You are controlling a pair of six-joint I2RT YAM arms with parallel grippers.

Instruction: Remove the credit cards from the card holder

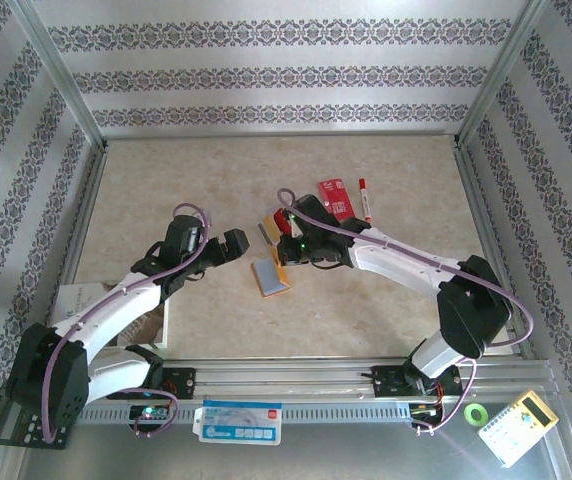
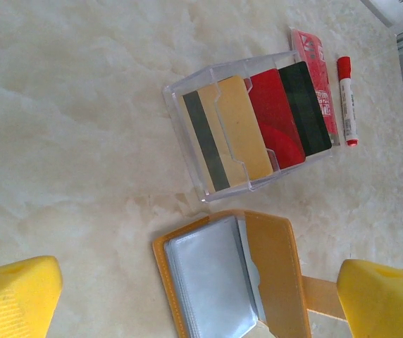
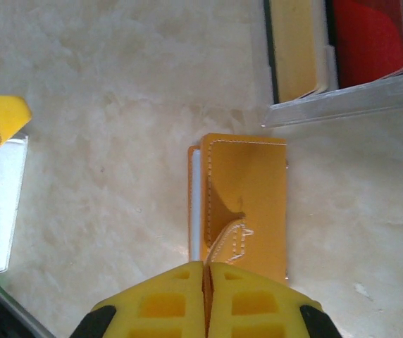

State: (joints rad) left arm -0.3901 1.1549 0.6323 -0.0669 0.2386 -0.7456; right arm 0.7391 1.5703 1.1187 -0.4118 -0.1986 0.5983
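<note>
Right tool (image 3: 206, 285) pinches the card holder (image 3: 247, 197) by its tab, steadying it mid-desk; left tool (image 1: 238, 243) hangs spread, credit cards (image 2: 275, 116) lying in the clear tray (image 2: 175, 116).

No txt can be read for certain. The red packet (image 2: 313, 60) carries white print, but it is too blurred to make out letters. The white-blue packet (image 1: 238, 421) at the near edge has a label w/ small print, too small to read. Same for the yellow-white device (image 1: 519, 428).

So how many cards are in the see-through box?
3 in the clear box: tan card at one end, red card in the middle, black card nearest the marker. More may hide behind.
</note>
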